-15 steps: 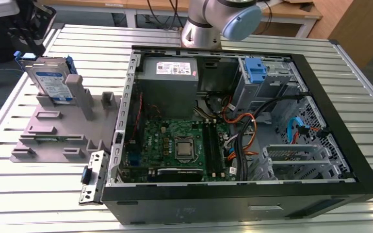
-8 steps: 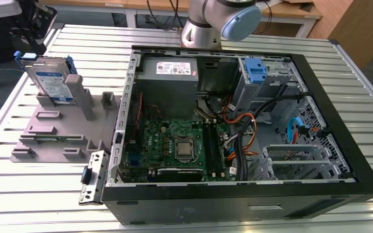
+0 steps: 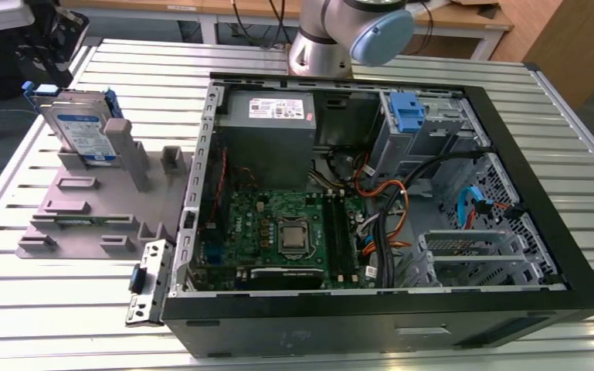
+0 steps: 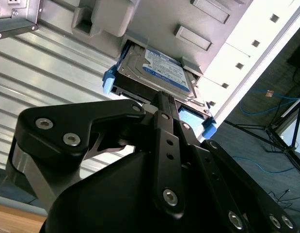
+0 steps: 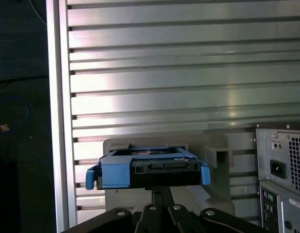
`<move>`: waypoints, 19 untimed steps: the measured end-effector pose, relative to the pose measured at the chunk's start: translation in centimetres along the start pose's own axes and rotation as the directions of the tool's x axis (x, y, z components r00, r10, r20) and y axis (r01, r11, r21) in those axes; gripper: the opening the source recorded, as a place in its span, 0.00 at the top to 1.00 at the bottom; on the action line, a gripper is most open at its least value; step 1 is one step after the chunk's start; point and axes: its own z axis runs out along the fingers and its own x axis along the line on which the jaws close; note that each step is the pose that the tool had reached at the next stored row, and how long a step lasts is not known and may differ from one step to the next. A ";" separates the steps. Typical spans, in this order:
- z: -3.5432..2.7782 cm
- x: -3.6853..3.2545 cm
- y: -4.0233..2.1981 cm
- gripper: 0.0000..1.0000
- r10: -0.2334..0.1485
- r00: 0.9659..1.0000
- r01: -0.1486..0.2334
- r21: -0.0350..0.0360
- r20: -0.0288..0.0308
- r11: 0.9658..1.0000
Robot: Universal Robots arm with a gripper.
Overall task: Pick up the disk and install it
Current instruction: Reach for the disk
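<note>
Silver disk sits upright in grey rack outside PC case. I see gripper at disk's edge, not clamped. Looks 0 of 2 steps done: pickup, install pending.

arm: was a silver-grey tubular housing | joint cap: was round, light blue | gripper: was built of matte black angular link plates | screws: were round silver heads set along the links | bracket: was brushed grey metal
</note>
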 end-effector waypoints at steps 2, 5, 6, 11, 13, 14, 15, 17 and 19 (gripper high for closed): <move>0.19 0.13 0.12 0.89 0.000 1.000 0.000 0.000 0.000 1.000; 0.48 0.33 0.34 0.89 0.000 1.000 0.000 0.000 0.000 1.000; 0.55 0.40 0.38 0.89 0.000 1.000 0.000 0.000 0.000 1.000; 0.78 0.64 0.54 0.89 0.000 1.000 0.000 0.000 0.000 1.000; 0.91 0.65 0.53 0.89 0.000 1.000 0.000 0.001 0.000 1.000; 1.00 0.65 0.53 0.89 0.000 1.000 0.000 0.001 0.000 1.000; 1.03 0.65 0.53 0.89 0.000 1.000 0.000 0.001 0.000 1.000; 1.03 0.65 0.53 0.89 0.000 1.000 0.000 0.001 0.000 1.000; 1.03 0.65 0.53 0.89 0.000 1.000 0.000 0.001 0.000 1.000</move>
